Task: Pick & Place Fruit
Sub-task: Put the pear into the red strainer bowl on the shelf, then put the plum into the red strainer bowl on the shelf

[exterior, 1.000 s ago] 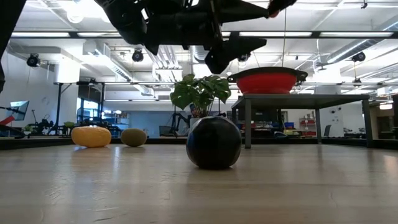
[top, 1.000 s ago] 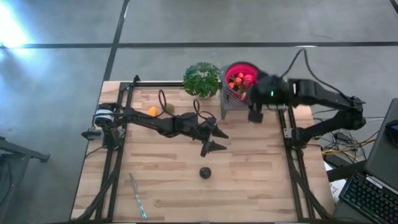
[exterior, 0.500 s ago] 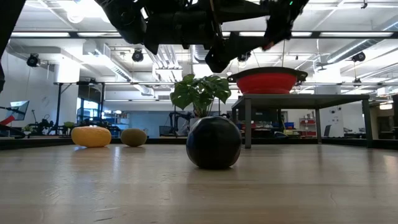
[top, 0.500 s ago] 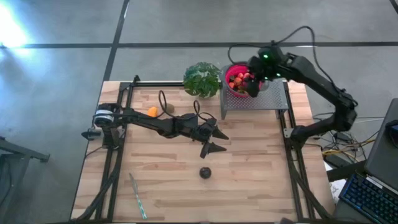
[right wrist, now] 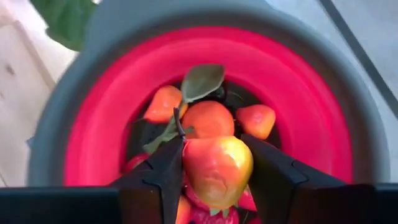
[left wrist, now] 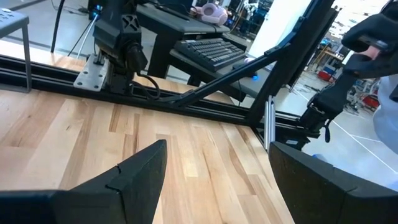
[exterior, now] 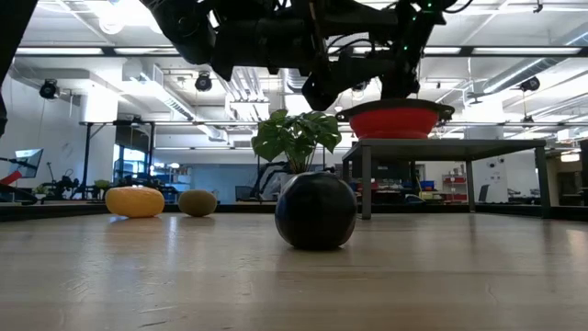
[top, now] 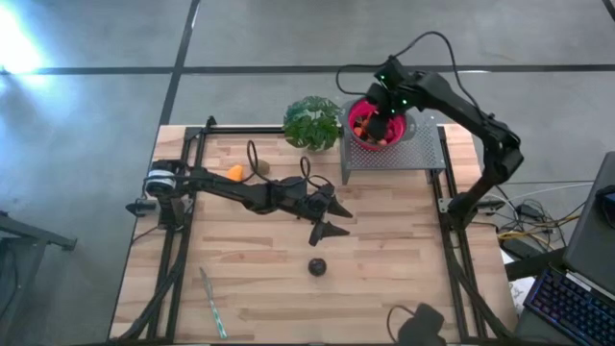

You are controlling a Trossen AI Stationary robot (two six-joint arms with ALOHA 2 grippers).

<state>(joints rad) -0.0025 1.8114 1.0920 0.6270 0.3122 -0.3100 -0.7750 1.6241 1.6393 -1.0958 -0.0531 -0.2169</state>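
Landmark: the red bowl (top: 365,104) on the raised mesh stand (top: 413,154) at the table's far edge.

Right gripper (right wrist: 214,165) hangs directly over the bowl, fingers clamped narrow on a red-yellow apple (right wrist: 217,163) with stem and leaf. The bowl is already piled with fruit (right wrist: 208,118).

Risks, biggest first:
- Release from here: the apple lands on rounded fruit, so my guess is it rolls or bounces over the rim, down towards the plant (top: 312,121) beside the bowl.
- Descending further: fingers could press into the pile, shove fruit out or nudge the bowl on the stand.
- The grip looks to sit low on the apple's sides; a slip before release drops it off-centre.

Left gripper (top: 332,218) hovers over the table centre, well in front of the bowl, fingers wide and empty.

Still out: dark round fruit (top: 316,266) just beyond the left gripper, further from the bowl; orange piece (top: 235,172) and kiwi (top: 260,167) left of the bowl, partly tucked against the left arm, so awkward picks. The dark one is a ball; a glancing finger likely sends it rolling.
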